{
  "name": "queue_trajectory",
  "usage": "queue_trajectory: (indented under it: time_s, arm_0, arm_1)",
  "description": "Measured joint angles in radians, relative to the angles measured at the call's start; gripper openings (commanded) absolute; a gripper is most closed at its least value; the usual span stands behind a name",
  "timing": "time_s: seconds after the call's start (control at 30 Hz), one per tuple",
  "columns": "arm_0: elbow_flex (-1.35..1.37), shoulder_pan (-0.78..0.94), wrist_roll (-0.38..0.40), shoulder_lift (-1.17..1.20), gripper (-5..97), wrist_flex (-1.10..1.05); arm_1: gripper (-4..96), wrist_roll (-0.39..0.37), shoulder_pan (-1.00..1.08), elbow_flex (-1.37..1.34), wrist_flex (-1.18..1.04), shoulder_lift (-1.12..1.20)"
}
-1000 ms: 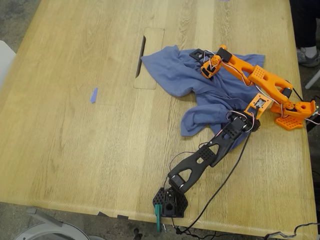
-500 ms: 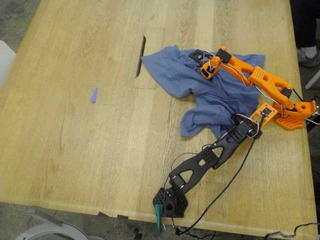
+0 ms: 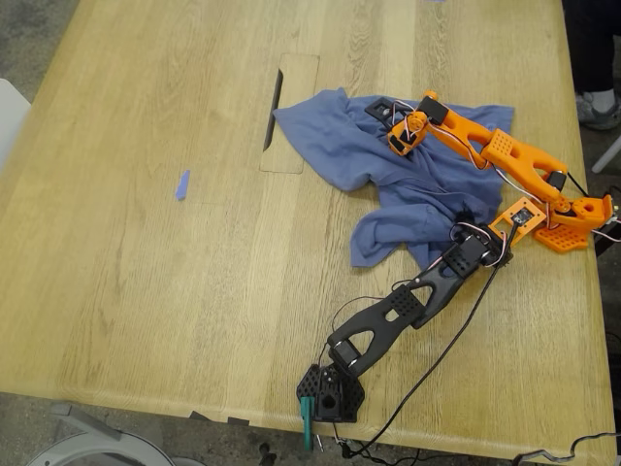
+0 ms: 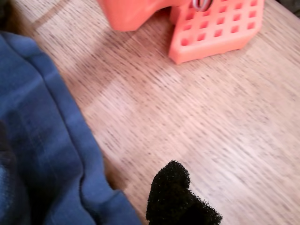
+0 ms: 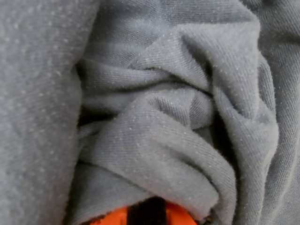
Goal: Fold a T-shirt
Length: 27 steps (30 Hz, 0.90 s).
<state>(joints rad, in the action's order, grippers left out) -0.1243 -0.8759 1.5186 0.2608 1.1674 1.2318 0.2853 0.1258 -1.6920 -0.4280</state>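
The slate-blue T-shirt [image 3: 408, 175] lies crumpled on the wooden table [image 3: 146, 291], toward the exterior view's right. My second gripper [image 3: 396, 124], on the orange arm, sits on the shirt's far part. In the second wrist view bunched folds of the T-shirt [image 5: 159, 140] drape over its orange finger [image 5: 140, 216], so it looks shut on cloth. My first gripper [image 3: 511, 223], on the black arm, hovers over bare wood just off the shirt's edge, beside the orange arm's base [image 3: 572, 221]. Its black foam fingertip [image 4: 178, 197] is free, with the shirt's hem [image 4: 70, 140] beside it.
A small blue tape strip [image 3: 181, 184] lies toward the exterior view's left. A rectangular cable hatch [image 3: 289, 112] in the tabletop is partly covered by the shirt. The black arm's base [image 3: 330, 393] stands at the near edge, trailing cables. A person's shoe [image 3: 597, 107] shows at the exterior view's right edge.
My first gripper has swung off the shirt's edge toward the exterior view's right, ending beside the orange base. My second gripper has barely shifted on the cloth.
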Motion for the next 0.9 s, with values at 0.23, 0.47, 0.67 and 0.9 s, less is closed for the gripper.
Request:
queue_trajectory:
  time_s: [0.23,0.47,0.67,0.9]
  arm_0:
    - [-0.11,0.032,-0.069,-0.109,60,0.0]
    - [-0.117,0.04,-0.17,-0.112,61,0.026]
    - [-0.14,0.064,-0.235,-0.135,60,0.072]
    - [-0.167,0.084,-0.259,-0.16,55,0.117]
  arm_1:
    - [-0.2,0.0,-0.003,0.0,0.0,0.0]
    - [-0.2,0.0,-0.008,0.0,0.0,0.0]
    - [-0.2,0.0,-0.018,0.0,0.0,-0.026]
    - [-0.2,-0.006,-0.028,0.0,0.0,-0.032]
